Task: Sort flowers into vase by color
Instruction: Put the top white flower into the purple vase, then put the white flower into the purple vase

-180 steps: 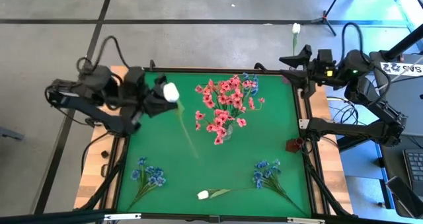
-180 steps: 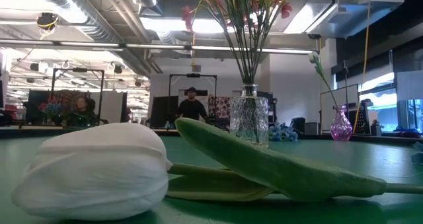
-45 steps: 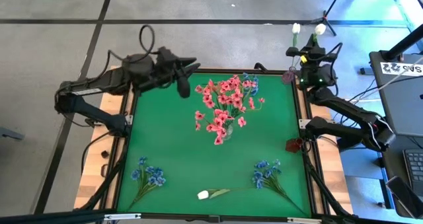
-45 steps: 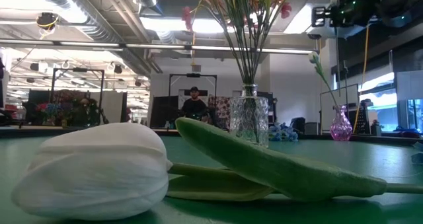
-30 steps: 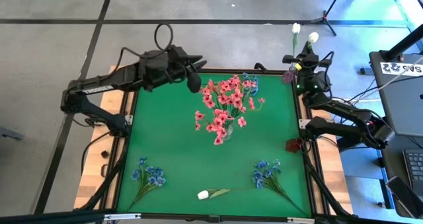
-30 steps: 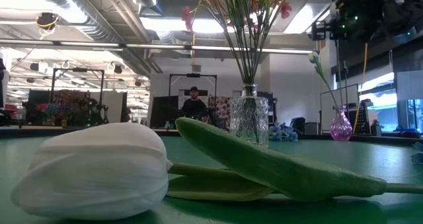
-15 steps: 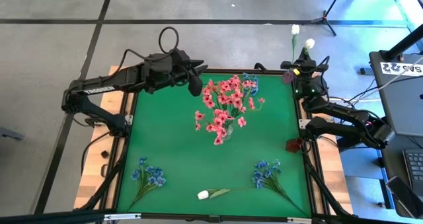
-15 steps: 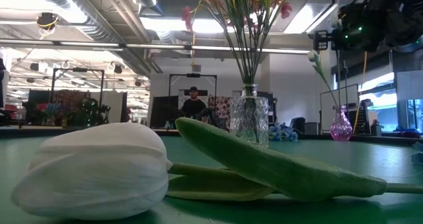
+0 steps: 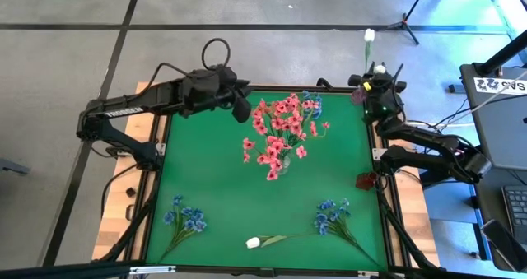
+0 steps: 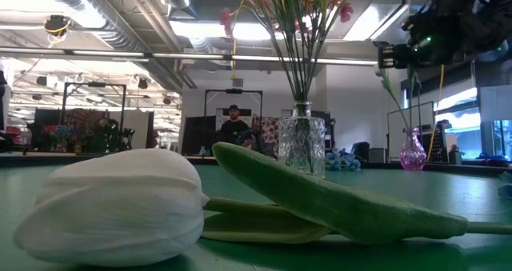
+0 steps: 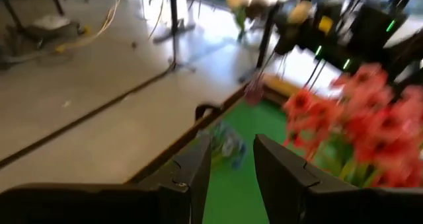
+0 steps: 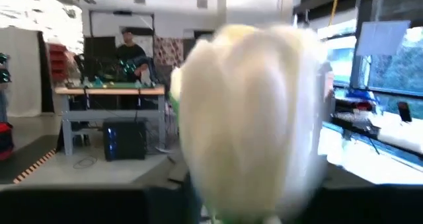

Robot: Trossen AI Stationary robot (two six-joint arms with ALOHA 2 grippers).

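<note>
Green felt table [image 9: 206, 180], seen from above: clear cut-glass vase [image 10: 302, 145] w/ pink bloom sprigs [image 9: 280, 127] sits centre-far. Two blue bloom sprigs lie near the front edge, one at left [image 9: 184, 220], one at right [image 9: 333, 217], w/ a white tulip bud on green stem [image 9: 257, 242] between them. My left gripper [image 9: 240, 104] hovers by the far edge, just beside the pink blooms, fingers [image 11: 198, 164] apart, empty. My right gripper [image 9: 379, 90] is at the far right corner, opening to let go of a white tulip bud [image 12: 254, 112], above a small pink glass vase [image 10: 413, 151].
</note>
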